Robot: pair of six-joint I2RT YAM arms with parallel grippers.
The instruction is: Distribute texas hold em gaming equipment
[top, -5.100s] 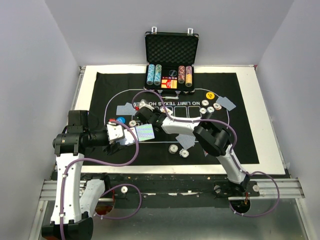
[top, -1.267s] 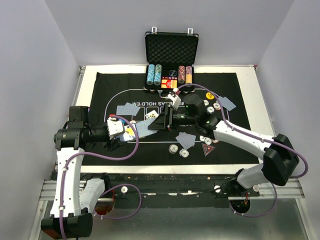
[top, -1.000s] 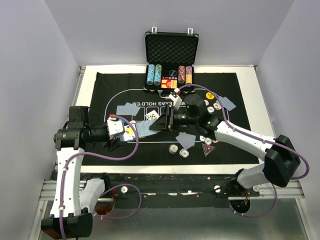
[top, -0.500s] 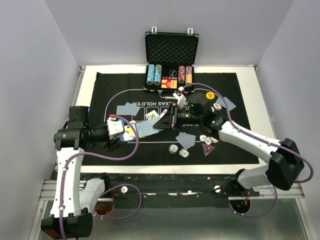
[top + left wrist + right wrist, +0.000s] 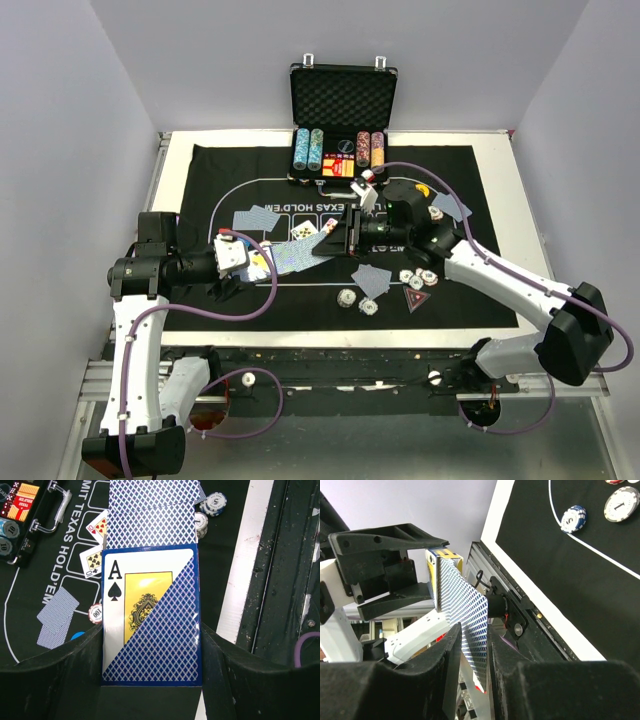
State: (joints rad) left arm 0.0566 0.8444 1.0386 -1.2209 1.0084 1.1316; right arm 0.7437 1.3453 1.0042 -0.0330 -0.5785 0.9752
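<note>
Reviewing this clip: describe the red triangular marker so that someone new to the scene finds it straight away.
Start at the black mat and go to its near edge, a little to the robot's right of centre. There, just nearer than a small cluster of striped chips and right of a face-down blue-backed card, lies the red triangular marker. It is the only three-cornered piece; its neighbours are round or rectangular.

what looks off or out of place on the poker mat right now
A ten of hearts and a club card lie face up on the mat, while the dealt cards near them lie face down. Several cards also stick out of the end of the pack in the left claw, between the open fingers of the right claw.
</note>
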